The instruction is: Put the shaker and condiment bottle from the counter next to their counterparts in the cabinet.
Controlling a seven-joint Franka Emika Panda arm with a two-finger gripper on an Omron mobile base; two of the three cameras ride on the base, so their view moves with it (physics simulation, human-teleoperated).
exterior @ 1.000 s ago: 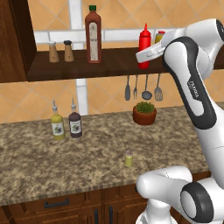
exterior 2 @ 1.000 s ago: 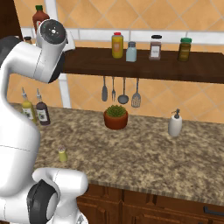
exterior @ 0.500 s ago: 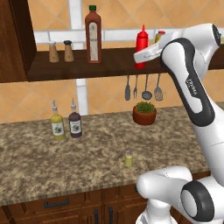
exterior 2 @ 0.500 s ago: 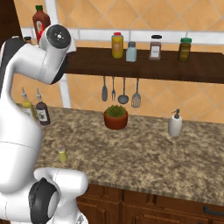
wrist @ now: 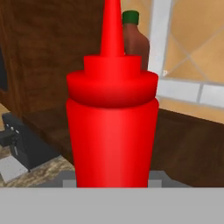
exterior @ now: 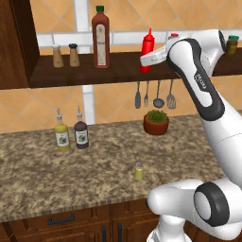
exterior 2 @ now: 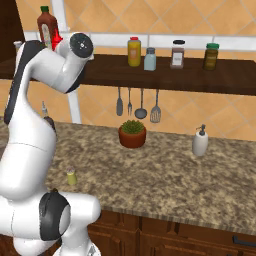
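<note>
Red condiment bottle (exterior: 148, 49) reaching its shelf mates
Jaws pinch it upright over the cabinet (exterior: 56, 75) shelf, near the tall labelled bottle (exterior: 100, 37); shaker (exterior: 139, 172) waits on the counter (exterior: 38, 175).

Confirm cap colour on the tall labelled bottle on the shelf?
Green, on the tall labelled bottle; clearest in the left base view.

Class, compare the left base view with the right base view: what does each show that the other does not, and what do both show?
Left base view alone: one of the two brown shakers on the cabinet, and the yellow bottle on the counter. Right base view alone: a white soap dispenser and four jars on the shelf. Both: the small shaker, the potted plant, hanging utensils and the red bottle.
</note>
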